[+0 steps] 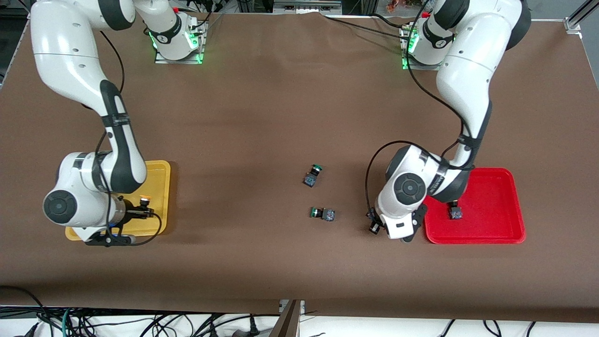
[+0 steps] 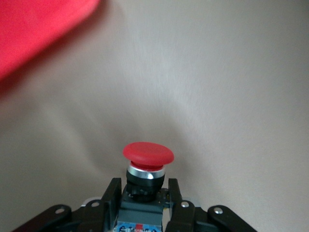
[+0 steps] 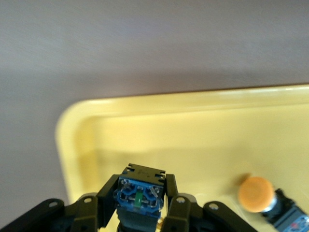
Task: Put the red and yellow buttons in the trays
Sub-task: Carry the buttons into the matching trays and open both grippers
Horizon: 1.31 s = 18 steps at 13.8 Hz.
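Red button (image 2: 147, 153) pinched in left gripper (image 2: 144, 203) beside red tray (image 1: 496, 224); to be carried over rim first. Yellow button (image 3: 138, 193) pinched in right gripper (image 3: 137, 205) over yellow tray (image 3: 159, 125); to be released low.

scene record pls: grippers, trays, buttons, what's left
left gripper: shut on red button, over bare table beside the red tray
right gripper: shut on a switch body, cap hidden, over the yellow tray
red tray contents: one switch, cap colour not clear
yellow tray contents: one yellow button
green buttons: two, mid-table, apart from both trays
left to do: both held switches not yet released
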Motion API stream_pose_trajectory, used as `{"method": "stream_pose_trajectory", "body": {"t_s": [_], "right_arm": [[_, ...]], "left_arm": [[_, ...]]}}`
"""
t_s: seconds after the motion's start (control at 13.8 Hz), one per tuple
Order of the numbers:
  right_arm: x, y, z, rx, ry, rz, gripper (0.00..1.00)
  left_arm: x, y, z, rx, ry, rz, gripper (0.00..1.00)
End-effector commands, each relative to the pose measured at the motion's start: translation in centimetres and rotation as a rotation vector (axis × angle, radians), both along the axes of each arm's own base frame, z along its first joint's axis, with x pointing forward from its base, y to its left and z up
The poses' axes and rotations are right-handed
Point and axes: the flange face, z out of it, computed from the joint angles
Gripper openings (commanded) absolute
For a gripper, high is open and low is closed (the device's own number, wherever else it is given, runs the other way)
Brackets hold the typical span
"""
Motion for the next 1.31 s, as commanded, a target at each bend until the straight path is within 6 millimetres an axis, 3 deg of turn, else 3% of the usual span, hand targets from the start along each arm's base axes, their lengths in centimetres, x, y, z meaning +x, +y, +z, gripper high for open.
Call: {"method": "stream_pose_trajectory", "body": {"t_s": [0.0,0.15,0.22,0.29,0.36,0.58,0.8,0.87,1.09,1.24], "right_arm": [[-1.4,-2.0,-1.1,0.032,-0.003,0.047,0.00],[-2.1,-2.8,-2.7,0.035,-0.012,0.050,0.00],[-2.2,-2.8,-2.8,0.035,-0.011,0.050,0.21],[-2.2,-2.9,-2.7,0.034,-0.011,0.049,0.89],[-1.9,-2.9,-1.6,0.032,-0.021,0.053,1.00],[-1.5,-2.9,4.3,0.035,-0.067,0.121,1.00],[-1.7,-2.9,12.0,0.032,-0.078,0.163,1.00],[-2.1,-2.8,14.3,0.038,-0.068,0.171,1.00],[-3.2,-2.8,20.8,0.043,-0.068,0.166,1.00],[-4.7,-2.7,24.5,0.049,-0.057,0.153,1.00]], "left_arm": [[-0.1,3.2,4.8,0.015,0.054,-0.135,0.09],[0.1,6.1,6.8,0.005,0.078,-0.210,0.09],[0.1,8.0,7.4,0.000,0.092,-0.268,0.08],[-0.3,9.8,7.9,-0.004,0.101,-0.365,0.04],[-0.3,12.6,8.3,-0.023,0.108,-0.437,0.04],[-1.0,21.7,8.5,-0.085,0.120,-0.661,0.04],[-2.2,30.3,6.0,-0.111,0.117,-0.794,0.04],[-2.7,32.3,4.7,-0.104,0.093,-0.811,0.04],[-4.3,34.9,0.6,-0.064,0.039,-0.831,0.04],[-5.2,35.1,-2.0,-0.060,0.022,-0.832,0.04]]}}
